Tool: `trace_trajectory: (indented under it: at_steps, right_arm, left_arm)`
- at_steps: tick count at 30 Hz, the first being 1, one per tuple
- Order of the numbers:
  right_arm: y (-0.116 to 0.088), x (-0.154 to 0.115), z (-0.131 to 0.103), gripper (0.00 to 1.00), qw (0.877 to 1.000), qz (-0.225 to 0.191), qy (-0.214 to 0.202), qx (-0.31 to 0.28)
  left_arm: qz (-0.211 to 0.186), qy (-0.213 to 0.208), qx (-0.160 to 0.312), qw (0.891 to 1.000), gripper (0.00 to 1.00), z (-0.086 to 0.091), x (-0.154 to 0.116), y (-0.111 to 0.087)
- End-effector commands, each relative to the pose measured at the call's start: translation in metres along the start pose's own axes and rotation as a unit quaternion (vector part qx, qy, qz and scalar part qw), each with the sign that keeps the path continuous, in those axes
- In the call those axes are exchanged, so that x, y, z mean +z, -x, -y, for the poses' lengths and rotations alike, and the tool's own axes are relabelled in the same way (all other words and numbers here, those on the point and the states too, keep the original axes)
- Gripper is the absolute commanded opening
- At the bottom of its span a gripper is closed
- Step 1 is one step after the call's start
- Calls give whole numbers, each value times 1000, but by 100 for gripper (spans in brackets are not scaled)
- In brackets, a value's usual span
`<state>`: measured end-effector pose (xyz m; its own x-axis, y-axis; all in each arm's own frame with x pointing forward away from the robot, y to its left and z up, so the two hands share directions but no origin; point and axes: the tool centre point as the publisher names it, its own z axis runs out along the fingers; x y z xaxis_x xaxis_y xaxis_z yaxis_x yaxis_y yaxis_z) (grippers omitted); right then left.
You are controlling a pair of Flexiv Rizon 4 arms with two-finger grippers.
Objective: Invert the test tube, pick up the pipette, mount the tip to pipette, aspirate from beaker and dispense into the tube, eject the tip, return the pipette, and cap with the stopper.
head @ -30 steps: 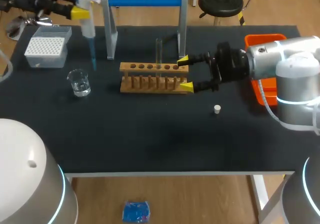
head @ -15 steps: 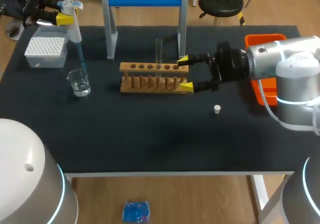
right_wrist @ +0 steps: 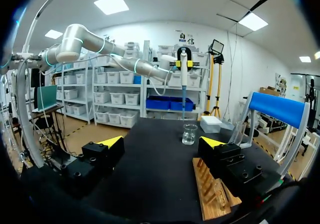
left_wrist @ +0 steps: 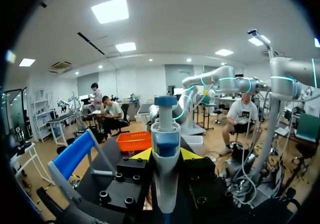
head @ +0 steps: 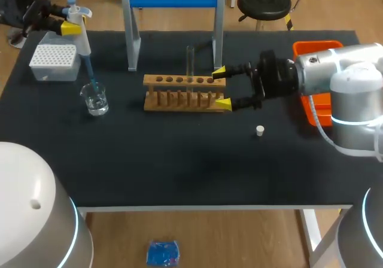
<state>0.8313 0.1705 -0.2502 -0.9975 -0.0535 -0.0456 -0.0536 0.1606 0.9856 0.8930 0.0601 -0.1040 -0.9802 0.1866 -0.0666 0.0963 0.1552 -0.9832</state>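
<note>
Head view, from the left: the left gripper is clamped on the pipette, whose mounted blue tip reaches into the beaker, so I judge pickup and tip mounting done and aspiration in hand. At centre the test tube stands upright in the wooden rack, with the right gripper spread wide around the rack's right end. Dispensing, ejecting, returning and capping remain, and the stopper lies loose on the table near that gripper.

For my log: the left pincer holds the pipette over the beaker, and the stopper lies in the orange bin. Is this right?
No. The head view shows the stopper on the table, outside the orange bin. The left pincer does hold the pipette over the beaker.
</note>
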Motion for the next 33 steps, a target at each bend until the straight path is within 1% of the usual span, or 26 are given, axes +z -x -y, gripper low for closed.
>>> trace_trajectory:
  at_steps: [1,13,24,33]
  right_arm:
    - [0,0,0,100,1000,0,-1,0]
    - [0,0,0,100,1000,0,-1,0]
    - [0,0,0,100,1000,0,-1,0]
    - [0,0,0,100,1000,0,-1,0]
  left_arm:
    - [-8,-2,1,1000,0,-4,-5,7]
    - [-7,1,-2,1000,0,-17,-10,18]
    - [-5,2,-7,1000,0,-21,-12,19]
    - [-8,7,-8,1000,0,-25,-15,28]
